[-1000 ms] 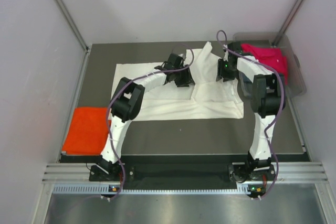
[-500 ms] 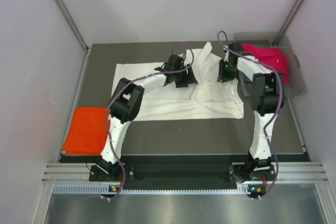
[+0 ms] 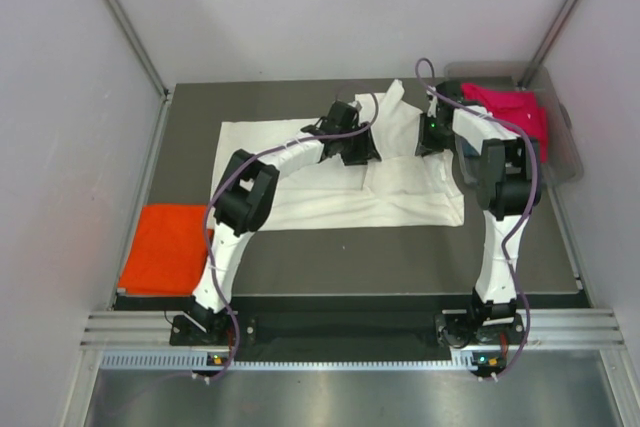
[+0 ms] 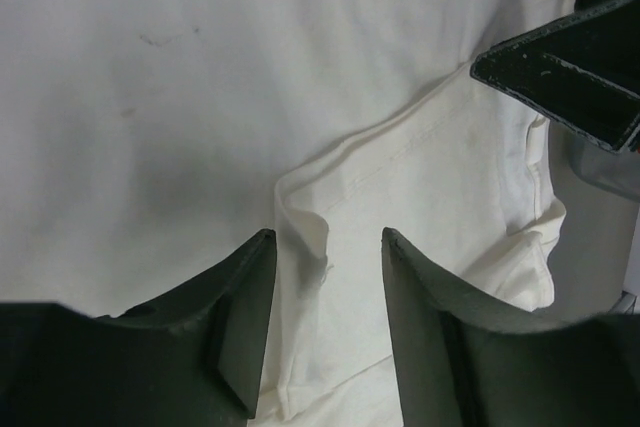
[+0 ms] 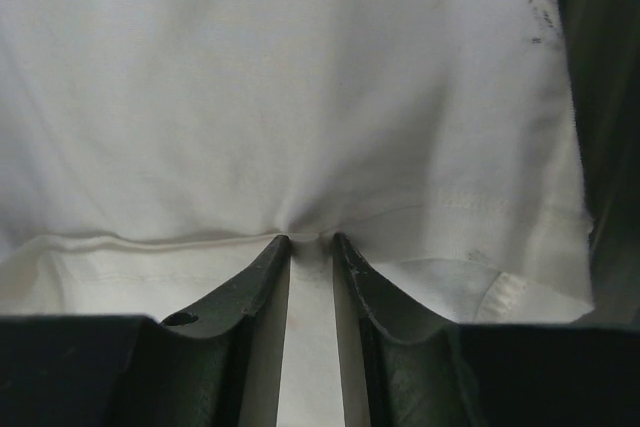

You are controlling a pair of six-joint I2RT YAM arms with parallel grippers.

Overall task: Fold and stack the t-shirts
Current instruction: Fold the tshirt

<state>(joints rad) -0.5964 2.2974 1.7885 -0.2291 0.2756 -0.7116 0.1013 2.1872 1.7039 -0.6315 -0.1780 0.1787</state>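
A large cream-white t-shirt (image 3: 300,162) lies spread on the dark table, its right part folded over and rumpled. My left gripper (image 3: 362,147) is open and hovers just above a raised crease of the shirt (image 4: 300,217); its jaws (image 4: 327,247) straddle that crease and hold nothing. My right gripper (image 3: 428,139) is shut on a pinch of the shirt's hem (image 5: 311,239) at the shirt's far right. A folded bright orange t-shirt (image 3: 165,247) lies at the table's near left. A magenta-pink t-shirt (image 3: 510,112) lies in the bin at the far right.
A clear plastic bin (image 3: 565,162) stands at the table's far right edge. A dark grey-blue patch (image 3: 464,150) shows in it behind the right arm. Grey walls close the table at the left, back and right. The right gripper's finger (image 4: 560,77) shows in the left wrist view.
My left gripper has moved a little to the right over the shirt. The cloth fold between the two grippers has hardly moved. The right gripper has stayed put, shut on the hem.
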